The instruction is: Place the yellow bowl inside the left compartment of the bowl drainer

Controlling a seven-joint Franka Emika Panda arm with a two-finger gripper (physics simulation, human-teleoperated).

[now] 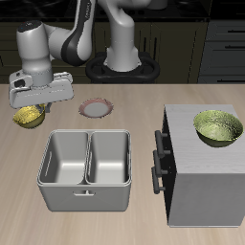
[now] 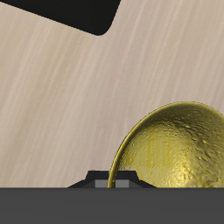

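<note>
The yellow bowl [image 1: 29, 117] is small, shiny and golden, and it is behind and to the left of the bowl drainer [image 1: 86, 191]. My gripper [image 1: 32, 105] hangs straight over the bowl. In the wrist view the bowl [image 2: 175, 162] looms close, showing its mottled inside. My gripper [image 2: 114, 179] has its fingers together at the bowl's rim, shut on it. I cannot tell whether the bowl rests on the table or is lifted off it. The drainer is a grey metal tub with two wells, and its left compartment [image 1: 65, 158] has nothing in it.
A small pinkish-rimmed plate [image 1: 96, 107] lies behind the drainer. A grey cabinet [image 1: 206, 182] with dark handles stands beside the drainer, with a larger yellow-green bowl [image 1: 218, 127] on its top. The robot's base [image 1: 122, 62] stands farther back.
</note>
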